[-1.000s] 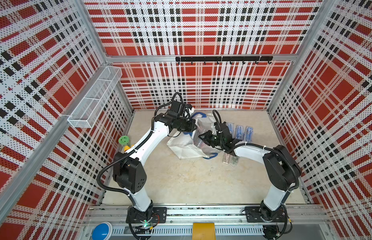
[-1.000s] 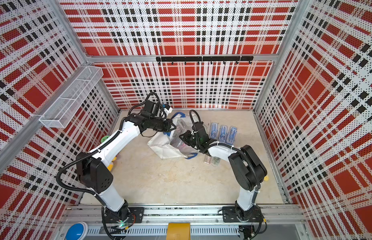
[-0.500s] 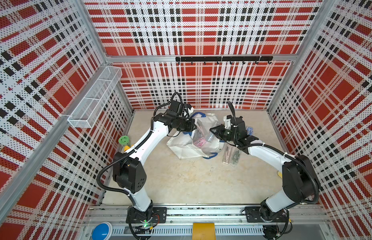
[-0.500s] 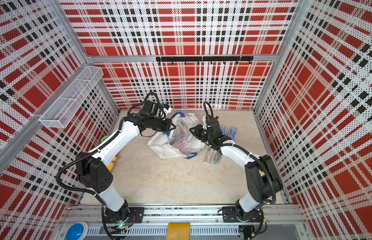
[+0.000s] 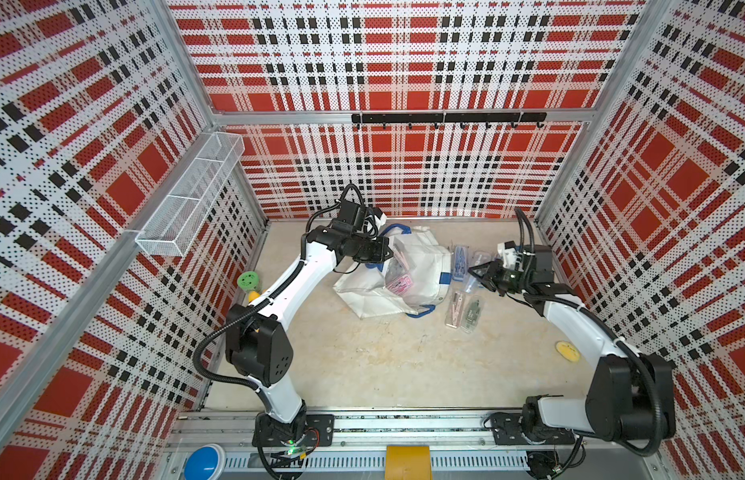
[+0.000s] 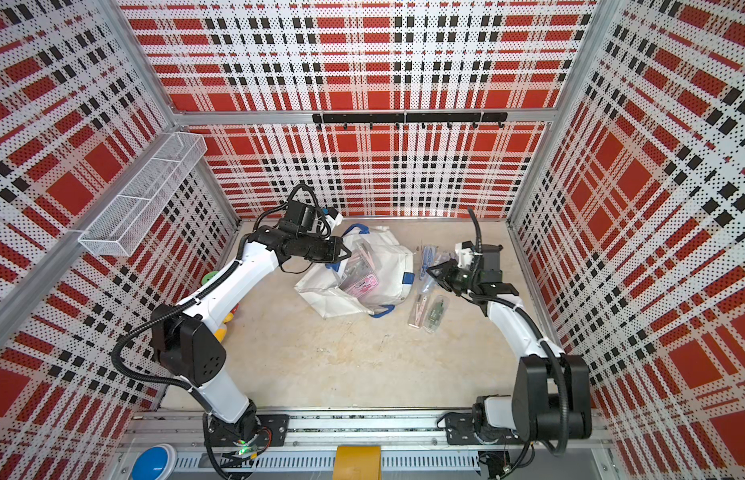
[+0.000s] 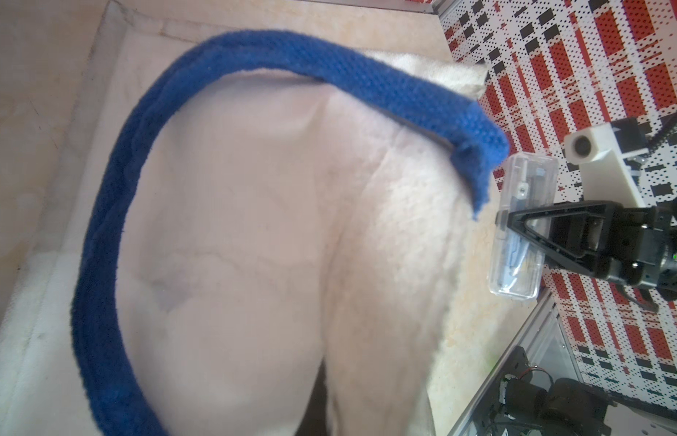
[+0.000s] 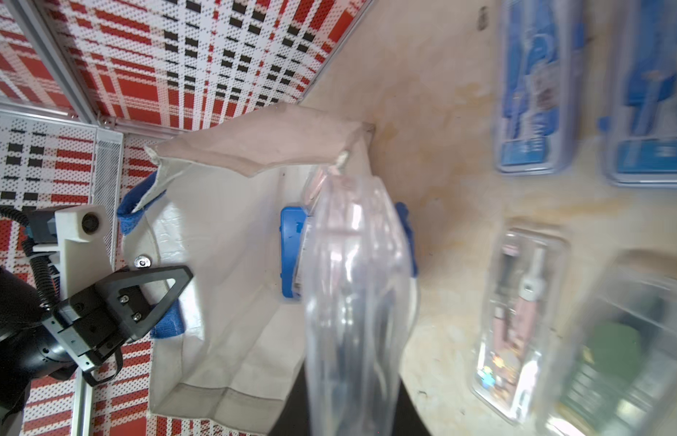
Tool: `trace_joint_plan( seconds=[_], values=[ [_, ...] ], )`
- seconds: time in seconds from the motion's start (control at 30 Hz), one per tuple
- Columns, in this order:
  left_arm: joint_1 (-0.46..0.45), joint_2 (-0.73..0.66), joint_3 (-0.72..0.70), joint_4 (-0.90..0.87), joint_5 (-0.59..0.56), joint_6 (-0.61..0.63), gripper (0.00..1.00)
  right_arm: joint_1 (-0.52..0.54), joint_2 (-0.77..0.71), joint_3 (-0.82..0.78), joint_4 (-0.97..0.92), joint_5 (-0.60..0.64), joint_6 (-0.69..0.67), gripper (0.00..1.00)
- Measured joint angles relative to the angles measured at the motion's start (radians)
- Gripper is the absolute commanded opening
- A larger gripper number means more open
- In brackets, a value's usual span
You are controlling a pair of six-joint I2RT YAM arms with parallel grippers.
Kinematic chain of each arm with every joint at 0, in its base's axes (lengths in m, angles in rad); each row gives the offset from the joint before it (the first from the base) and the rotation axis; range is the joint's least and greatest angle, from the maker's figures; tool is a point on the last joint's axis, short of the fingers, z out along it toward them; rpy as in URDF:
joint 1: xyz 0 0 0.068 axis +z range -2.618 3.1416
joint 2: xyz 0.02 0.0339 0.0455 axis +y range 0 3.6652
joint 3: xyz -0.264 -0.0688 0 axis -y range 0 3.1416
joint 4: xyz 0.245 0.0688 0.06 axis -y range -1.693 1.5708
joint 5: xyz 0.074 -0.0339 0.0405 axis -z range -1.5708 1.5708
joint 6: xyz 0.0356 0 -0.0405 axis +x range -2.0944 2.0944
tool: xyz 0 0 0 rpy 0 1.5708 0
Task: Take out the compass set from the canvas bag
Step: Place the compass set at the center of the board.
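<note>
Floor [image 5: 383, 365] | compass set [image 7: 526, 181] in right hand [image 5: 474, 274] | beside canvas bag [image 5: 425, 266]

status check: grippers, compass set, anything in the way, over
Left gripper shut on white bag rim. Right gripper shut on clear compass case, clear of the canvas bag. Loose cases lie nearby.

The mottled beige surface [image 5: 383, 361] carries a slumped canvas bag [image 5: 420, 270]. Just beside the bag lie a blue-carded clear case [image 5: 460, 259], a pink case [image 5: 455, 305] and a green case [image 5: 472, 313]. A yellow disc [image 5: 567, 350] lies well apart from the bag.
</note>
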Motion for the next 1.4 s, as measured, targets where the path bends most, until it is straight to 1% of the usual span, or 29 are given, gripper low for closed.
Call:
trace_joint_plan(
  seconds=[0.1, 0.17, 0.27, 0.4, 0.57, 0.73, 1.03, 1.4],
  values=[
    [0.002, 0.000, 0.000, 0.000, 0.000, 0.000, 0.00, -0.093, -0.028, -0.002, -0.134, 0.010, -0.093, 0.08],
    [0.002, 0.000, 0.000, 0.000, 0.001, 0.000, 0.00, -0.128, -0.032, -0.002, -0.223, 0.032, -0.154, 0.08],
    [0.002, 0.000, 0.000, 0.000, 0.001, 0.000, 0.00, -0.137, -0.031, -0.016, -0.333, 0.070, -0.232, 0.08],
    [0.002, 0.000, 0.000, 0.000, 0.001, 0.000, 0.00, -0.135, -0.018, -0.060, -0.391, 0.107, -0.280, 0.10],
    [0.002, 0.000, 0.000, 0.000, 0.002, 0.000, 0.00, -0.136, 0.017, -0.133, -0.379, 0.140, -0.283, 0.10],
    [0.003, 0.000, 0.000, 0.000, 0.004, 0.000, 0.00, -0.136, 0.098, -0.179, -0.308, 0.148, -0.278, 0.12],
    [0.002, 0.000, 0.000, -0.001, 0.008, 0.000, 0.00, -0.136, 0.204, -0.179, -0.188, 0.142, -0.278, 0.13],
    [0.002, 0.000, 0.000, -0.001, 0.008, 0.000, 0.00, -0.136, 0.297, -0.155, -0.117, 0.102, -0.278, 0.16]
  ],
)
